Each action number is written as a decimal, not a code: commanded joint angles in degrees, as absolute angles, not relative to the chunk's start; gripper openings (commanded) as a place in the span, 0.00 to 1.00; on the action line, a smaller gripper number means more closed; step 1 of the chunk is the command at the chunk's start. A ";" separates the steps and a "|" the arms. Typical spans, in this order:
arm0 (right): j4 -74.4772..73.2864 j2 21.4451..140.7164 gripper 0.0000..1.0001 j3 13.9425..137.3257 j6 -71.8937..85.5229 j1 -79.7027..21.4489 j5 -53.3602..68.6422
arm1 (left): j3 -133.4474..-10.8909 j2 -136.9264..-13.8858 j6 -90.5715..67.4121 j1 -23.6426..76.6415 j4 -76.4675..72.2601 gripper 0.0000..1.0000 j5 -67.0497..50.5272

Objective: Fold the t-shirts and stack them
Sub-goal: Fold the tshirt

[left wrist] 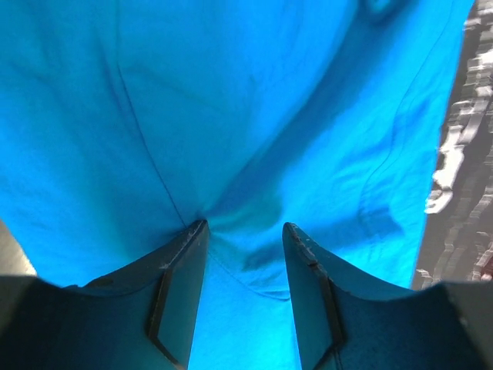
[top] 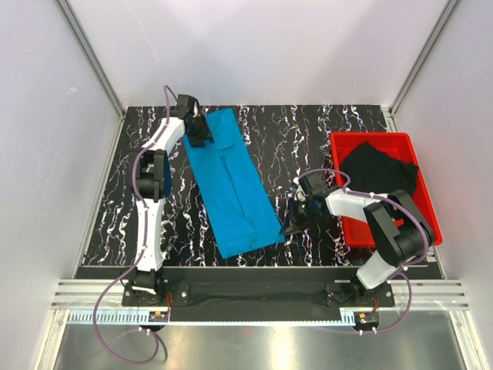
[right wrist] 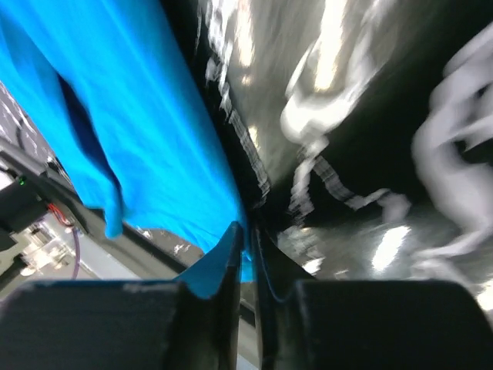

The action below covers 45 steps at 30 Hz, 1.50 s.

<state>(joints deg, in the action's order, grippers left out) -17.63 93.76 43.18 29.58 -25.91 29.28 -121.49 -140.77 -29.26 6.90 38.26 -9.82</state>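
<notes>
A red plastic tray (top: pixel 370 136) sits on the right side of a black table (top: pixel 300 139) veined with white. White walls (top: pixel 262 46) enclose the table's left, far and right sides.

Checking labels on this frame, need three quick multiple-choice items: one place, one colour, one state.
1. Where is the black shirt?
A. hanging off the left arm
B. in the red tray
C. on the floor
2. What colour is the shirt lying on the table?
A. white
B. green
C. blue
3. How is the right gripper?
A. shut on the blue shirt's edge
B. wide open over the tray
C. out of view
Key: 1 B, it sits bunched inside the tray. 2 C, a long blue strip lies there. 3 A, its fingers pinch the cloth's edge.
</notes>
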 commanded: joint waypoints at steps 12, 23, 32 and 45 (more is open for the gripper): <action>-19.39 87.01 0.44 48.14 41.60 -37.79 20.86 | -126.14 -133.27 -23.11 6.42 40.44 0.62 -16.88; -36.74 102.12 0.67 86.03 21.98 -32.70 9.57 | -108.74 -107.85 -23.73 6.50 41.31 0.69 -13.53; -32.36 100.38 0.67 73.32 21.62 -32.70 23.45 | -63.14 -80.29 -30.22 12.74 33.49 0.70 -7.48; -19.70 89.57 0.67 45.02 30.83 -36.74 28.21 | -29.02 -55.30 -58.34 33.30 34.37 0.64 5.09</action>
<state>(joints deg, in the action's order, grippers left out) -27.29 92.97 48.49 26.30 -35.86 25.52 -32.62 -58.37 -47.86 30.37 35.77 -1.21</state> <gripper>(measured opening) 0.674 0.628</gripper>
